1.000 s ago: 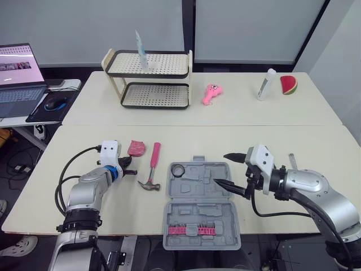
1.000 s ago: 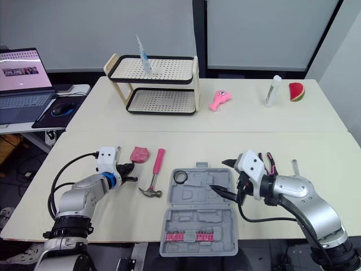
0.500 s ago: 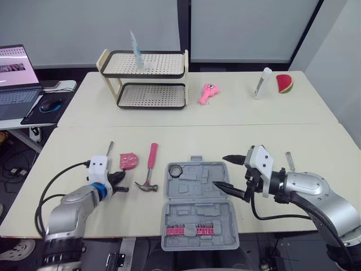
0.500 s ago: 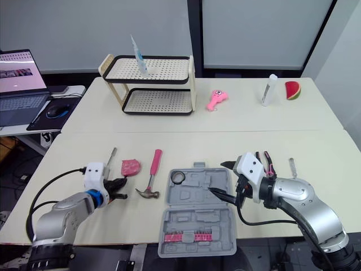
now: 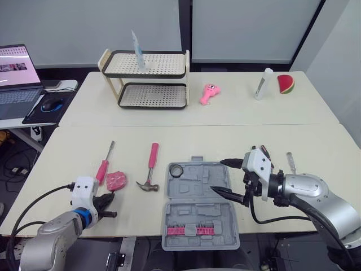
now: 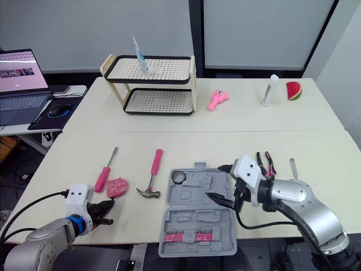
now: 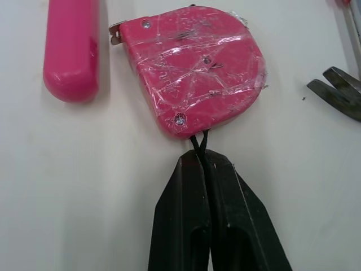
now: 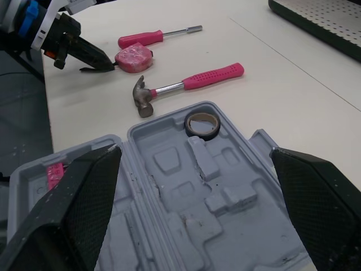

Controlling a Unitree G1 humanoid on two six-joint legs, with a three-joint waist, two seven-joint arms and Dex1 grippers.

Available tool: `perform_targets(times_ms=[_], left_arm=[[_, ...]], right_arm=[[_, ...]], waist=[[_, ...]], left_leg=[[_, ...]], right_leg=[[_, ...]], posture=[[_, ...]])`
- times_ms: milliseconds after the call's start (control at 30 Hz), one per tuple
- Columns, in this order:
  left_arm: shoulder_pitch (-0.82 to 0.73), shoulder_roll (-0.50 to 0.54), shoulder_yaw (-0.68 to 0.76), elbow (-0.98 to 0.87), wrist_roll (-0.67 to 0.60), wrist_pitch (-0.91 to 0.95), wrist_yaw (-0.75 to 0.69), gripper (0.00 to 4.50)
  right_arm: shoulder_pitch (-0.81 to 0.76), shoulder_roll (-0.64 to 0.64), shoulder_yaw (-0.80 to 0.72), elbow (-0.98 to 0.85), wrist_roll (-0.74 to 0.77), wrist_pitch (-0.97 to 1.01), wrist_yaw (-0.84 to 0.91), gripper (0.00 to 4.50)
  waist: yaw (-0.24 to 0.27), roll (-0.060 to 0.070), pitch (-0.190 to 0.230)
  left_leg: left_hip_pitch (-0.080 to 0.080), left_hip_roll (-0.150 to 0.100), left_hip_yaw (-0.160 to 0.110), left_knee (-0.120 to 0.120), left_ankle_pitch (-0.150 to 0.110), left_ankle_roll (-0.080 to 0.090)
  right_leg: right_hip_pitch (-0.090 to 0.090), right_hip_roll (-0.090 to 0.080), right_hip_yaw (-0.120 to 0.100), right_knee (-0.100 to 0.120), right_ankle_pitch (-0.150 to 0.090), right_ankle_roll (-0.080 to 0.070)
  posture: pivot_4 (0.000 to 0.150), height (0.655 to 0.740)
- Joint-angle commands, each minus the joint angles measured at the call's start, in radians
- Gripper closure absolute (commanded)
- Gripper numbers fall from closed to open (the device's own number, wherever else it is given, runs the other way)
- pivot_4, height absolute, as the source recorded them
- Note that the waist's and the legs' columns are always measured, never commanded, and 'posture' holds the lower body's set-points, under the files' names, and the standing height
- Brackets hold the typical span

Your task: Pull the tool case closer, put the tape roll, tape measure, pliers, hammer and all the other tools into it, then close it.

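Two things are tricky to read from the head cameras. The pliers (image 6: 265,162) lie on the desk (image 5: 186,141) right behind the right end effector (image 5: 219,175), so the left eye gets barely a sliver of them while the right eye shows the pink handles fine. And the thin black cord (image 7: 199,141) on the tape measure (image 5: 117,180) is too fine to pick out from up there. The left wrist view sorts that out: the left end effector (image 7: 205,161) is clenched tight on that cord, just off the pink body. The tape measure lies flat near the front left of the desk, between the pink-handled screwdriver (image 5: 103,166) and the hammer (image 5: 150,170). The right end effector is released, fingers spread wide over the right side of the open tool case (image 5: 197,212), gripping nothing. The tape roll (image 5: 178,170) is already in the case's far left pocket, and the right wrist view shows it better. A row of pink bits (image 5: 190,230) sits in the near half. A small metal tool (image 5: 290,162) lies further right, can't tell what it is.
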Motion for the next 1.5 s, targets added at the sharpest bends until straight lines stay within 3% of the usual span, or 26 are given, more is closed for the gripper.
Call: perform_targets(times_ms=[33, 467, 1000, 1400, 1500], left_arm=[[0.054, 0.038, -0.005, -0.046, -0.015, 0.005, -0.055, 4.47], [0.239, 0.155, -0.075, -0.085, 0.021, -0.133, -0.23, 4.47], [0.325, 0.191, 0.037, -0.068, 0.032, -0.205, -0.26, 4.47], [0.325, 0.184, 0.034, -0.107, 0.012, -0.186, -0.28, 4.47], [0.331, 0.189, 0.048, -0.107, 0.003, -0.18, -0.294, 3.91]], right_arm=[[0.007, -0.034, 0.0, -0.059, 0.038, 0.013, 0.039, 0.0], [0.027, -0.088, 0.019, -0.086, 0.061, 0.017, 0.078, 0.0], [-0.029, -0.089, 0.063, -0.087, 0.069, 0.02, 0.117, 0.0], [-0.047, -0.089, 0.076, -0.084, 0.058, 0.017, 0.119, 0.0], [-0.047, -0.088, 0.076, -0.087, 0.059, 0.018, 0.117, 0.0]], waist=[[-0.001, 0.0, 0.0], [0.001, 0.001, 0.001], [0.001, 0.0, 0.003], [0.002, -0.001, 0.003], [0.002, -0.001, 0.003]], left_leg=[[0.0, 0.0, 0.0, 0.0, 0.0, 0.0], [0.0, 0.0, 0.0, -0.001, 0.0, 0.0], [0.0, 0.0, 0.0, -0.001, 0.0, 0.0], [-0.001, 0.0, 0.0, -0.001, 0.0, 0.0], [-0.001, 0.0, 0.0, -0.001, 0.0, 0.0]], right_leg=[[0.0, 0.0, 0.0, 0.0, 0.0, 0.0], [0.0, -0.001, 0.0, -0.001, 0.0, 0.0], [-0.001, -0.001, -0.001, -0.001, 0.0, 0.0], [-0.001, -0.001, -0.001, -0.002, 0.0, 0.0], [-0.001, -0.001, -0.001, -0.002, 0.0, 0.0]], posture=[[0.15, 0.7356], [0.15, 0.7356], [0.15, 0.7356], [0.15, 0.7356], [0.15, 0.7356]])
